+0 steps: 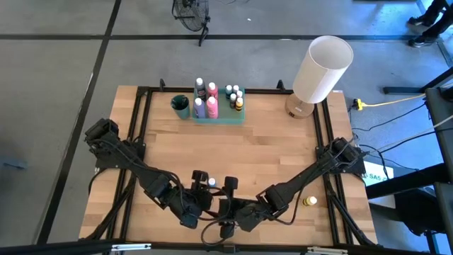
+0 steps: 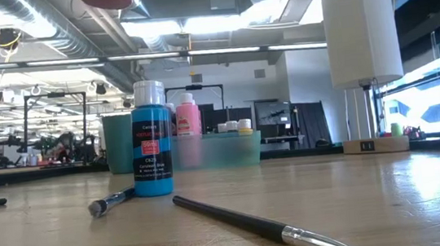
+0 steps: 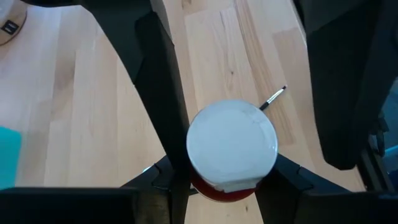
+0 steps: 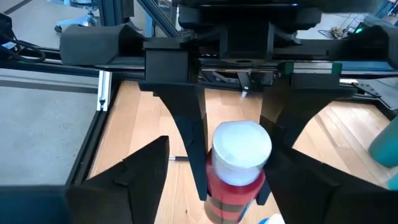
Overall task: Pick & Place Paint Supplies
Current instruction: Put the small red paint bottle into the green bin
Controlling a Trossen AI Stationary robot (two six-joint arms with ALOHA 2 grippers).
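From above, the wooden surface carries the green tray of paint bottles at its far edge beside the white lamp, while both arms meet at the near edge, with the left jaws and right jaws just beside each other. At surface height, a blue paint bottle stands upright with a paintbrush lying nearer. The left wrist shows its jaws grasping the upright red paint bottle under the white cap; the right wrist shows that bottle between its own jaws, released and standing clear, so the left arm has it.
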